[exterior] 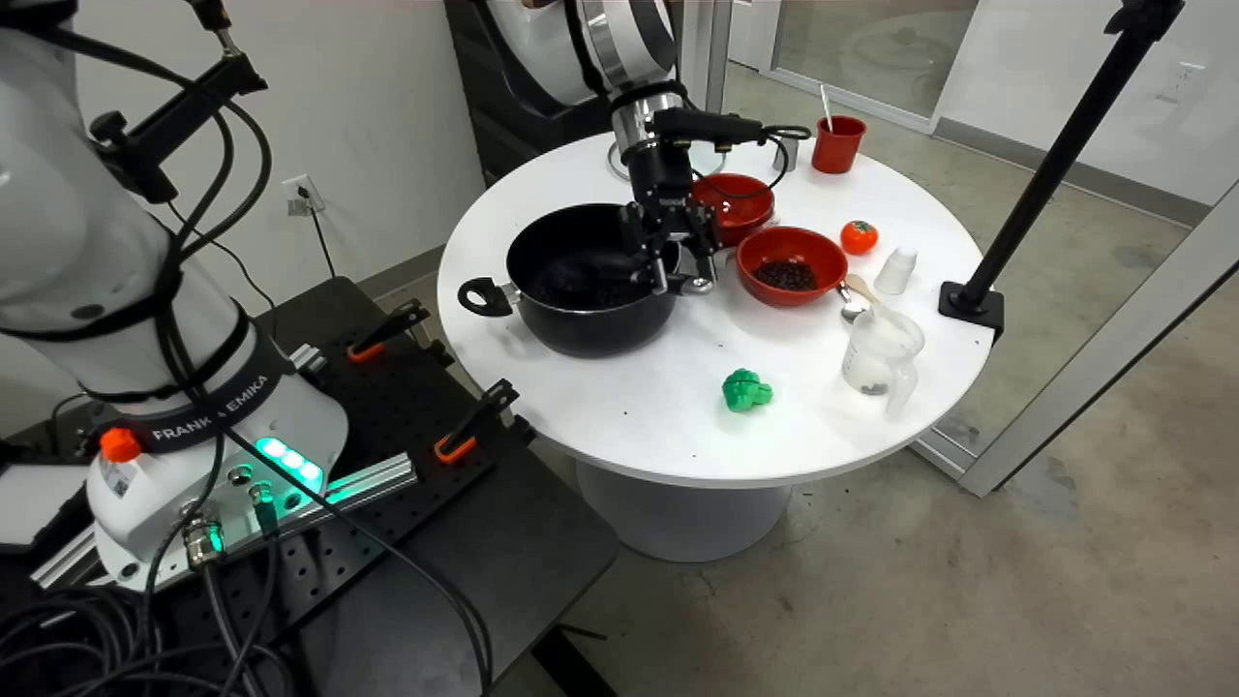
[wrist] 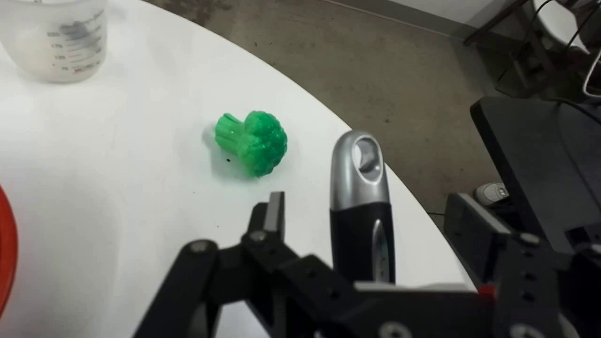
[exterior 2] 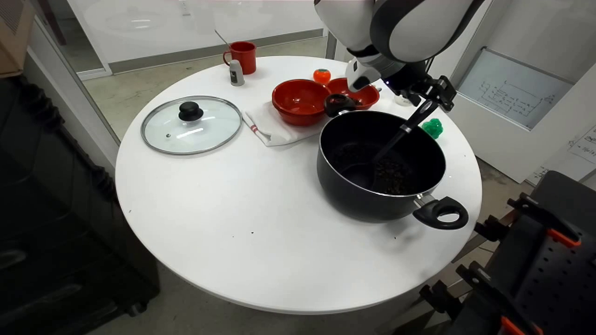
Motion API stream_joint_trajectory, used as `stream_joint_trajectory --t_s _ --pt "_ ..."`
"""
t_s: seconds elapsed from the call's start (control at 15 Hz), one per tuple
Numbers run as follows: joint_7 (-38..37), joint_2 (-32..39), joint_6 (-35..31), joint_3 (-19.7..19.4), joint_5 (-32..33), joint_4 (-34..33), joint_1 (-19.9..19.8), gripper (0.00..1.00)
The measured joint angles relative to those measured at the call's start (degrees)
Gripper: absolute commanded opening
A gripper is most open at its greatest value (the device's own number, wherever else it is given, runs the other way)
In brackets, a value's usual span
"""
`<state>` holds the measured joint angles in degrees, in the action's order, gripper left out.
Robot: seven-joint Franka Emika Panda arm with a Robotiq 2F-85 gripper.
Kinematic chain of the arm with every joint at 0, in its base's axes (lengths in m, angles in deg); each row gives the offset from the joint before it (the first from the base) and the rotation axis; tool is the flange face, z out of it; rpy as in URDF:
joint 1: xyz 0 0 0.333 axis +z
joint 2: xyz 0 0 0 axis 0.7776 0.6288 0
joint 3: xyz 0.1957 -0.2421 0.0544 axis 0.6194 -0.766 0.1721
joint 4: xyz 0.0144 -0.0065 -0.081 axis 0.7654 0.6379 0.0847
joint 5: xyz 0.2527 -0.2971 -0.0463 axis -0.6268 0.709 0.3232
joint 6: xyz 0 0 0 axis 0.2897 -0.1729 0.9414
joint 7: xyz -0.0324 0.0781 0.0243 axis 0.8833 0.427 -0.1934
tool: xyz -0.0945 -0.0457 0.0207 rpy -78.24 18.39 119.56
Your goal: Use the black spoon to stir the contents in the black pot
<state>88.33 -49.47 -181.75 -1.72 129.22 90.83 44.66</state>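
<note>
The black pot (exterior: 595, 324) stands on the white round table, its side handle (exterior 2: 442, 213) sticking out. Loose dark pieces (exterior 2: 392, 177) lie on its bottom. In an exterior view the black spoon (exterior 2: 398, 137) leans in the pot, its head down among the pieces and its handle over the rim. My gripper (exterior 2: 431, 100) is at the handle's upper end. In the wrist view the silver-tipped spoon handle stands between the spread fingers of my gripper (wrist: 371, 216), with a gap on both sides. The jaws are open; the spoon's head is out of that view.
Red bowls (exterior: 792, 263) stand close beside the pot, one holding dark bits, near a white cloth (exterior 2: 274, 128). Green broccoli (exterior: 745, 390), a measuring cup (exterior: 881, 348), a tomato (exterior: 859, 237), a red mug (exterior 2: 243, 56) and a glass lid (exterior 2: 163, 135) are also on the table.
</note>
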Motion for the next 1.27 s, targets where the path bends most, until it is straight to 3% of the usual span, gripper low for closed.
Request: stream_joint_trajectory --t_s 0.33,1.0,1.27 --pt "0.01 -1.85 -3.0 0.15 -4.5 0.43 -0.59 1.0" --pt "-1.74 -16.83 -5.71 -0.65 -30.1 5.27 -2.08 1.0" --pt "-1.78 -17.09 -5.68 -1.13 -30.35 5.53 -1.61 1.0"
